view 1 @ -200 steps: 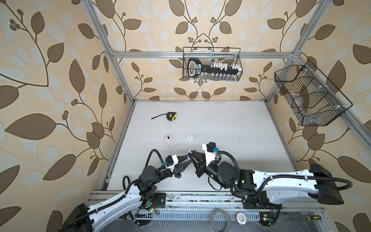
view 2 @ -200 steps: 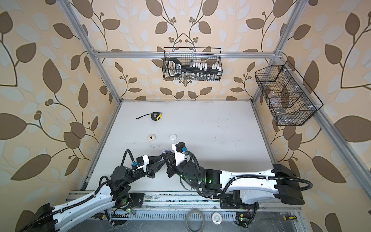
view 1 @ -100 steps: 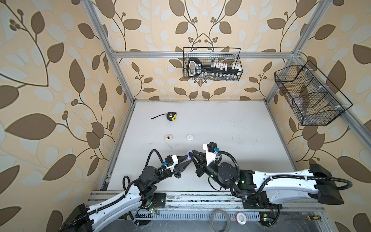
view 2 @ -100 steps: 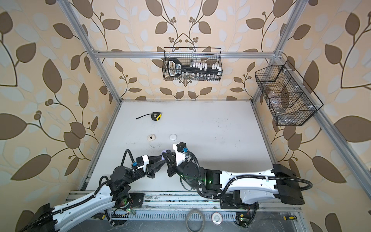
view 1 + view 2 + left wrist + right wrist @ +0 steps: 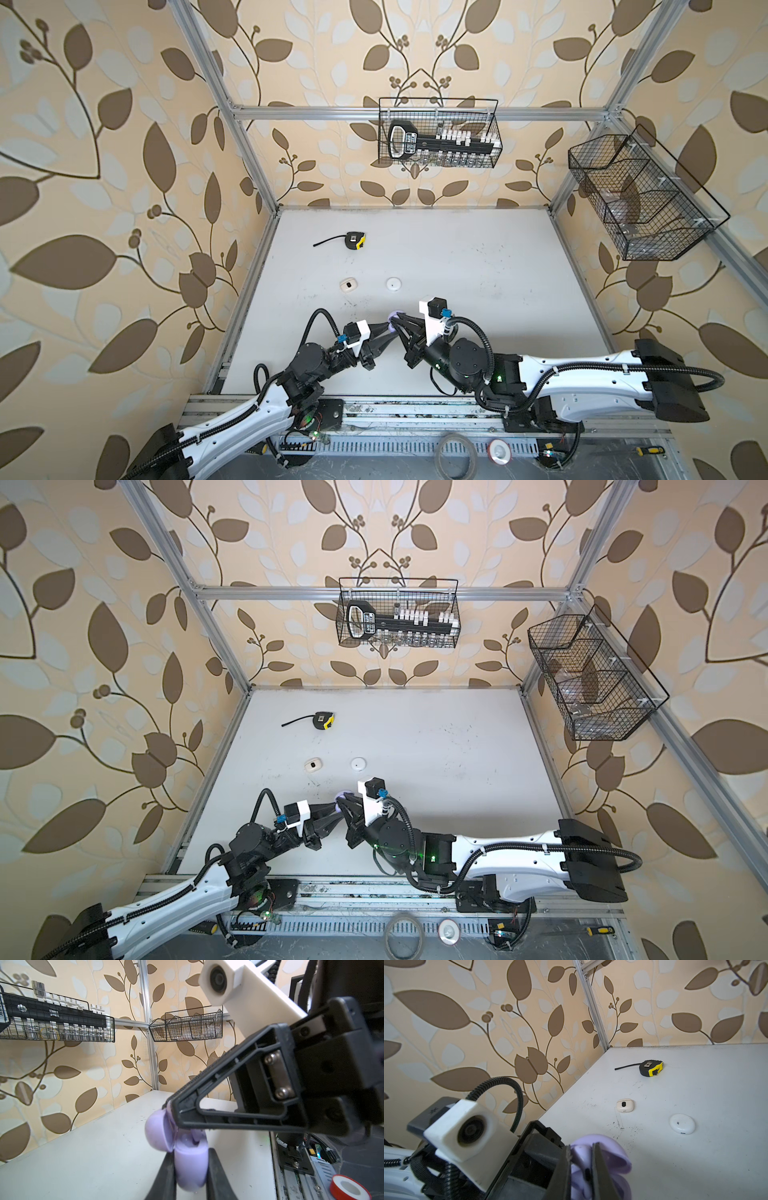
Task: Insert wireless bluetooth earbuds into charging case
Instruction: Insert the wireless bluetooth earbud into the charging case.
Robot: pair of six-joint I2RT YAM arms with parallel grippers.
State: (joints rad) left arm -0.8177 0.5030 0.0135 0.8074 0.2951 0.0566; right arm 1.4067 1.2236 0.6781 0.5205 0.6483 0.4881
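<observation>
**Insertion step, lilac set.** The left gripper (image 5: 190, 1154) has its fingers (image 5: 166, 1176) clamped on the base of the lilac charging case (image 5: 191, 1169). The case is held near the middle of the front edge of the surface (image 5: 478, 257), with its lid (image 5: 158, 1133) swung open. The right gripper (image 5: 581, 1147) meets it from the opposite side. Its fingers (image 5: 600, 1167) are almost together, pinching a lilac piece (image 5: 580, 1159) at the mouth of the case. This piece is probably an earbud, but whether it already sits in its well cannot be told.

**Next move (judged).** The piece should go stem-first into the free well with the base held steady. It should be released only once it is seated, and then the lid closed. The part is tiny, so a slight tilt could jam it or drop it.

**Other items.** A cream charging case (image 5: 625, 1105) and a white round charging case (image 5: 682, 1124) lie closed, side by side, farther from the front edge. A tape measure (image 5: 651, 1068) lies toward the rear left corner.

**Writing.** No brand can be read. The black-handled tool (image 5: 403, 144) in the rear wire basket (image 5: 496, 124) carries a pale label too small to read. The white round case shows only a tiny dark mark.
</observation>
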